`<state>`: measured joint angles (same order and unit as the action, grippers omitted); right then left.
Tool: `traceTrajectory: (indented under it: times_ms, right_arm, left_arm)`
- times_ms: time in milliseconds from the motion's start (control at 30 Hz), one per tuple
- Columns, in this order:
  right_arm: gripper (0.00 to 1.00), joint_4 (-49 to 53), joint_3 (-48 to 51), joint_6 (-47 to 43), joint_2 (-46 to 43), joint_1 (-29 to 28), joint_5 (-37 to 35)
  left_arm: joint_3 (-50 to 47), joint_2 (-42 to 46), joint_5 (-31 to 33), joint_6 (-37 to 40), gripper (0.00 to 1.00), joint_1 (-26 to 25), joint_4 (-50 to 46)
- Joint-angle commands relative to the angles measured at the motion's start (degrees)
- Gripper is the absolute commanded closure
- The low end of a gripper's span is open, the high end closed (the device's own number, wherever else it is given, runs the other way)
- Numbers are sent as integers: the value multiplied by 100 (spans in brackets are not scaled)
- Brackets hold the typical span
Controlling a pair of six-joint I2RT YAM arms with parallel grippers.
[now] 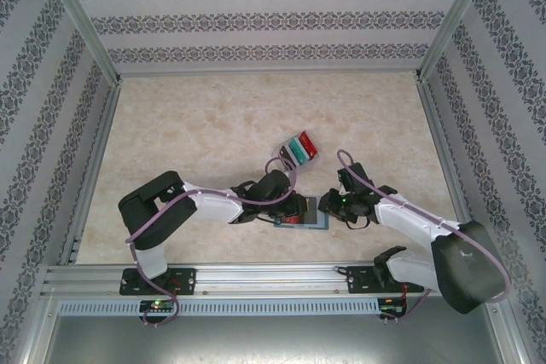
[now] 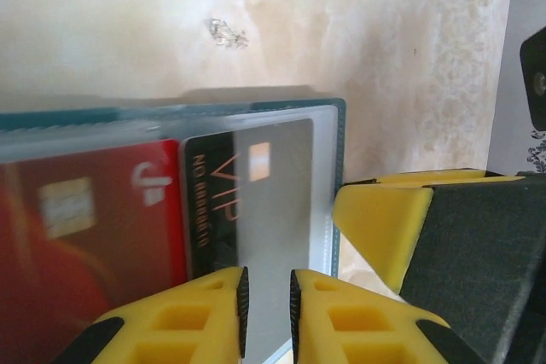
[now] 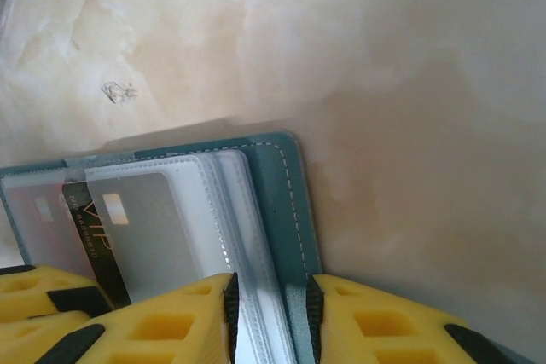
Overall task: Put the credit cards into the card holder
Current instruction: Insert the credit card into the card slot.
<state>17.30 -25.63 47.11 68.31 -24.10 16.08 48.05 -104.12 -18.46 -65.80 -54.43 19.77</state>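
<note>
Patterned walls stand round a pale table [image 1: 213,117]. By the middle of its near edge lies the open card holder [image 1: 311,212], with a red card [image 2: 85,236] and a dark card [image 2: 256,202] in its clear pockets. The left gripper [image 2: 267,300] hovers over the dark card, jaws a little apart, holding nothing. The right gripper [image 3: 271,304] is part open over the holder's edge. More credit cards [image 1: 301,146] wait in a tray [image 1: 280,154] farther in.
</note>
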Motion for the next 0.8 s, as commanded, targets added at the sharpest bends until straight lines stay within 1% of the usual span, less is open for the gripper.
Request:
traceTrajectory:
  times_ms: [0,100,167,300,367,400,467,700,767]
  right_arm:
    - [71,25,-26,-132,173,37,15]
    - [71,33,-38,-133,132,45,-7]
    - [71,31,-26,-132,104,46,-25]
    - [71,28,-12,-141,138,45,-35]
    - [71,22,-12,-150,156,48,-13]
    - [71,25,-10,-150,156,48,-8]
    - [71,43,-14,-167,157,45,-8]
    - [71,27,2,-150,134,45,18]
    - [71,-5,29,-132,135,45,36]
  left_arm:
    - [206,-236,-228,196,77,-94,-348]
    - [219,-173,-154,211,77,-94,-497]
    - [138,6,15,264,76,-102,-600]
    - [138,331,376,457,74,-120,-1052]
    - [136,439,485,527,70,-129,-1167]
    - [134,461,502,553,68,-122,-1168]
    - [191,442,512,585,68,-124,-1278]
    - [378,160,442,548,68,-138,-1408]
    - [454,87,373,597,70,-137,-1406]
